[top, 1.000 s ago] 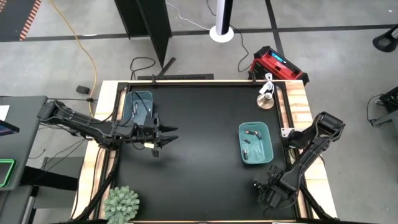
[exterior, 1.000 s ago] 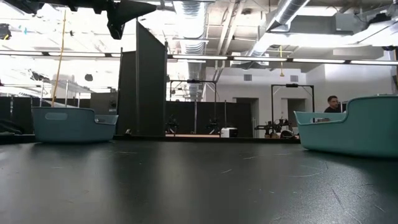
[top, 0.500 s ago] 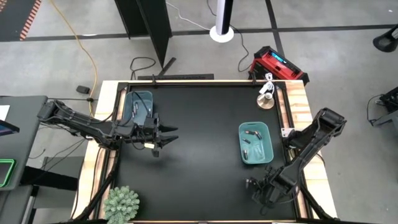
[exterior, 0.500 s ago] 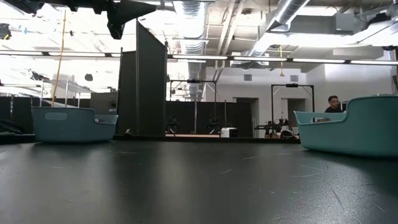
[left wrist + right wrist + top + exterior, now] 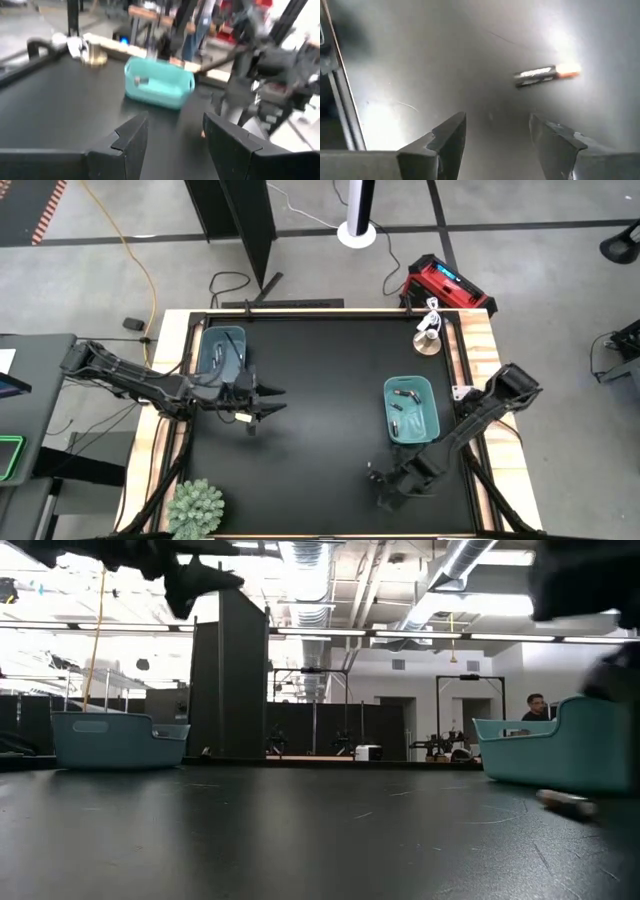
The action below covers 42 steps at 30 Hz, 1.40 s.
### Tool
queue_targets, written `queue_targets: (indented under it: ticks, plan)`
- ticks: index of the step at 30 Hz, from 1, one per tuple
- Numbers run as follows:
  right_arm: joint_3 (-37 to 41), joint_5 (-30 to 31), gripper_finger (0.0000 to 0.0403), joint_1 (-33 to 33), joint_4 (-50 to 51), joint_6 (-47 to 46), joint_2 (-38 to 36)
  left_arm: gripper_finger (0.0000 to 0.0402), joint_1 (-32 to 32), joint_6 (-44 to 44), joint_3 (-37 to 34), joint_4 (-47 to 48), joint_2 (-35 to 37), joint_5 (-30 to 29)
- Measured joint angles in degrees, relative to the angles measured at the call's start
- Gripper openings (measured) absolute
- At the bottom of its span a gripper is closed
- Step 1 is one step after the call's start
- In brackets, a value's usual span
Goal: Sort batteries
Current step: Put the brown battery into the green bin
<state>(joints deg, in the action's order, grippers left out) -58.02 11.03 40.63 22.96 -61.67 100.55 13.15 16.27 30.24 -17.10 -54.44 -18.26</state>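
A dark battery with a pinkish-orange end lies flat on the black table, ahead of my open right gripper and apart from its fingers. In the low view this battery lies in front of the right teal bin. My right gripper hovers near the table's near edge, in front of that bin, which holds several batteries. My left gripper is open above the table's left half, beside the left teal bin. In its wrist view the left gripper faces the right bin.
A small green plant stands at the table's near left corner. A brass-coloured round object sits at the far right corner. Wooden rails border the black mat. A person shows far off in the room.
My right gripper has shifted a little along the near edge toward the table's left, in front of the right bin's left side. In the low view a battery now lies in front of the right bin where none showed before. My left gripper has shifted slightly.
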Motion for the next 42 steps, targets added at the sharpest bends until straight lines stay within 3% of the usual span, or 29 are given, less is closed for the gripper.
queue_targets:
  ticks: [11, 16, 21, 30, 42]
  plan:
    - [-20.26, 0.89, 0.0237, -4.99, 17.67, 44.80, 9.70, 0.0184, 2.60, 2.94, 0.00, 2.74, -0.02, -0.50]
    - [-24.55, 1.40, 0.0237, -8.04, 18.25, 64.19, 12.96, 0.0184, 3.07, 3.19, 0.00, 2.58, -0.02, -0.53]
    - [-27.26, 1.56, 0.0237, -12.17, 18.33, 77.12, 17.90, 0.0184, 3.05, 3.54, 0.00, 2.58, -0.02, -0.61]
    - [-32.78, -1.65, 0.0227, -16.70, 20.30, 86.32, 23.22, 0.0184, 3.07, 4.60, 0.00, 2.82, -0.02, -0.59]
    - [-32.59, -5.57, 0.0141, -17.78, 19.97, 87.19, 23.19, 0.0184, 3.05, 4.60, 0.00, 3.25, -0.02, -0.57]
